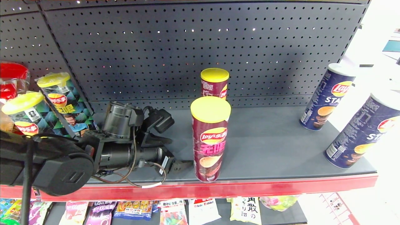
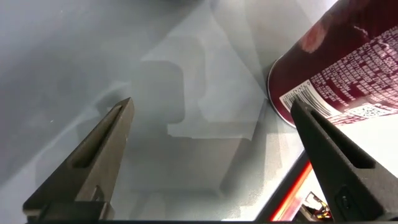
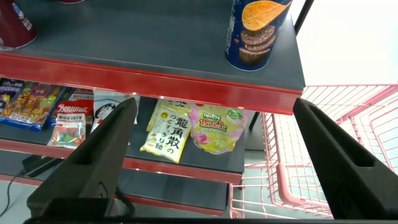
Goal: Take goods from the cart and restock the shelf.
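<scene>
A maroon chips can (image 1: 210,137) with a yellow lid stands upright near the shelf's red front edge (image 1: 250,187). My left gripper (image 1: 182,164) rests low on the grey shelf board just left of the can's base. In the left wrist view this gripper (image 2: 212,106) is open with nothing between the fingers, and the can's base (image 2: 336,74) is just off one fingertip. My right gripper (image 3: 216,102) is open and empty, out in front of the shelf's right end, facing a blue chips can (image 3: 255,31) and the pink cart (image 3: 323,155).
A second maroon can (image 1: 214,82) stands behind the first. Two blue cans (image 1: 326,98) (image 1: 364,131) stand at the shelf's right end. Teal cans with yellow lids (image 1: 62,100) crowd the left. Snack bags (image 3: 174,130) fill the lower shelf. Bare board lies between the maroon and blue cans.
</scene>
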You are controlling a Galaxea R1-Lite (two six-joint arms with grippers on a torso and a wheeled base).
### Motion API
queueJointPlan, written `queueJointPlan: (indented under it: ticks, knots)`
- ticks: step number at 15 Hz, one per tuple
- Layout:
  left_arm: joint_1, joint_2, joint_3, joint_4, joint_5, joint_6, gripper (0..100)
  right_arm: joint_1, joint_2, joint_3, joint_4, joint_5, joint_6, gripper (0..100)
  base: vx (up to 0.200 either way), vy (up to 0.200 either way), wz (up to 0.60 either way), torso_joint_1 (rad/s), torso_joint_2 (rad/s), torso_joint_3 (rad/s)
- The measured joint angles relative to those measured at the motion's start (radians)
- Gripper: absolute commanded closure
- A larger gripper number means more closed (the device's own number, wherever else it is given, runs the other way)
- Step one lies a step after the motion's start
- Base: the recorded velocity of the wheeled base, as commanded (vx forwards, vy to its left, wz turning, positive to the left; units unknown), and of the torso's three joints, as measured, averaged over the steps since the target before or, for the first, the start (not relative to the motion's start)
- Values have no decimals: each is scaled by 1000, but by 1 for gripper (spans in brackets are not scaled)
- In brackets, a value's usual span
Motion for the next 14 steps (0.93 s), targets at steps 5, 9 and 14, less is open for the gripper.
queueJointPlan:
  ticks: [5,9,14]
  knots:
    - [-3,0,-4,0,0,0,0,0,1,0,0,0,0,0,0,0,0,0,0,0]
    - [16,-29,27,2,1,-1,0,0,1,4,-1,0,0,0,0,0,0,0,0,0]
    - [119,-288,143,63,-3,-2,0,3,-6,27,1,34,-3,0,0,0,0,0,0,0]
